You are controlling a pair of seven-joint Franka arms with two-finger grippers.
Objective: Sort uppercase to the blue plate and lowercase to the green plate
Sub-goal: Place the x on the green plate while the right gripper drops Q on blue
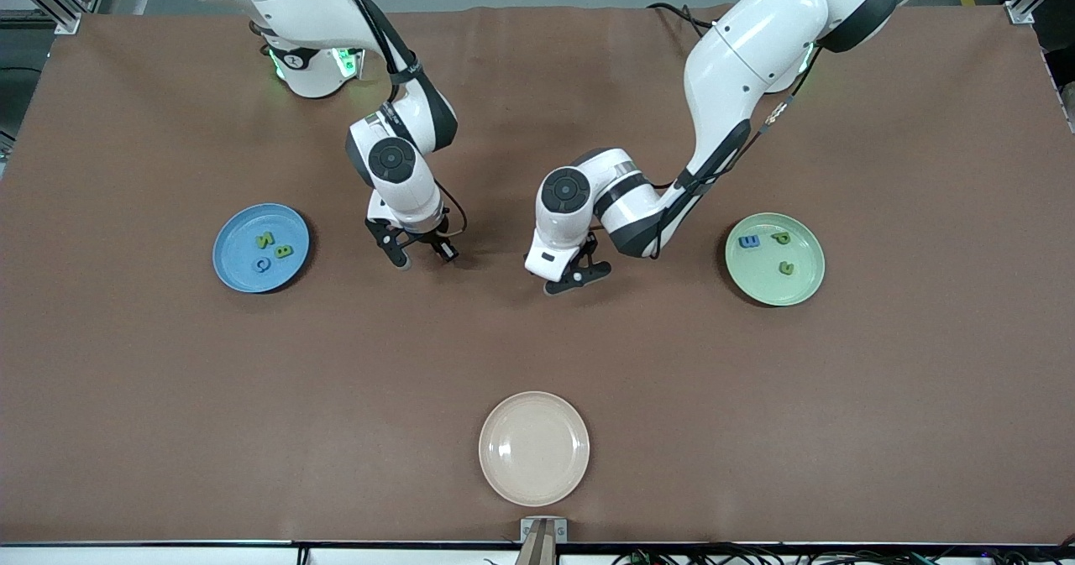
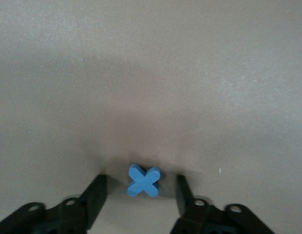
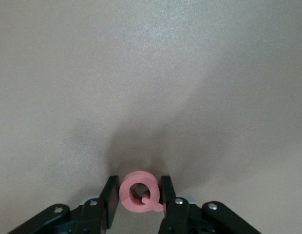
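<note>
My right gripper [image 3: 140, 193] is closing on a pink ring-shaped uppercase Q [image 3: 128, 193], low at the table mid-way between the plates. My left gripper [image 2: 140, 189] is open around a blue lowercase x [image 2: 143, 181], with a gap on each side, and the x lies flat on the table. In the front view the right gripper [image 1: 417, 253] and the left gripper [image 1: 576, 278] stand side by side at the table's middle. The blue plate [image 1: 232, 264] holds a green N [image 1: 265, 240], a green B [image 1: 284, 252] and a blue C [image 1: 262, 264]. The green plate [image 1: 762, 285] holds a blue m [image 1: 748, 242], a green p [image 1: 782, 238] and a green hooked letter [image 1: 786, 268].
A cream plate [image 1: 534, 447] with nothing on it lies nearer to the front camera than both grippers, close to the table's edge. The blue plate is toward the right arm's end of the table, the green plate toward the left arm's end.
</note>
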